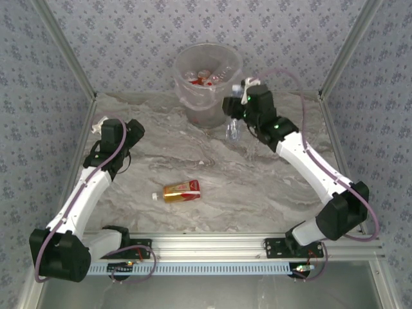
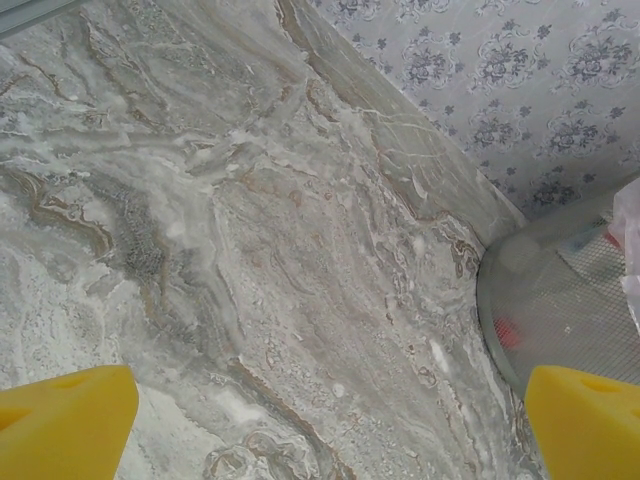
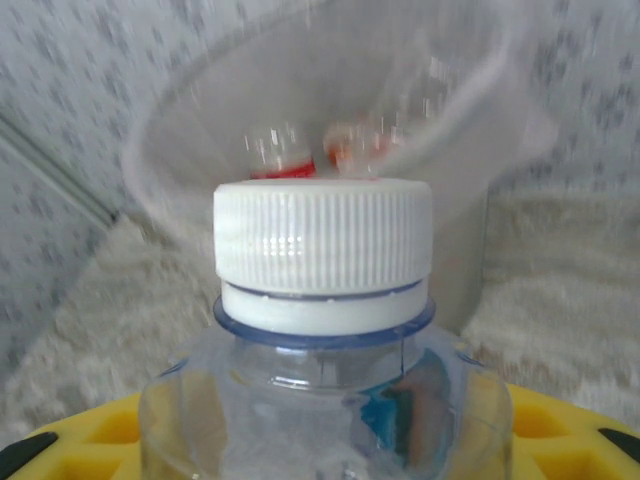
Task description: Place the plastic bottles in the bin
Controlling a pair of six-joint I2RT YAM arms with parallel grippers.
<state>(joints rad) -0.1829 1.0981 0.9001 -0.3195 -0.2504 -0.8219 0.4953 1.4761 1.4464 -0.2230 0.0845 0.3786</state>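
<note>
One bottle lies loose nearest the arm bases: the gold-and-red bottle, on its side on the surface, its small cap toward the L arm, well apart from both arms. Your L end effector hangs spread wide, empty, over bare surface. Farther out, R end effector is clamped on a clear bottle w/ ribbed white cap and blue neck ring, just beside the bin. Step, I'd say: carry-to-drop. Next move needs height over the rim, then release. Bin's translucent; red-labelled bottles already inside.
</note>
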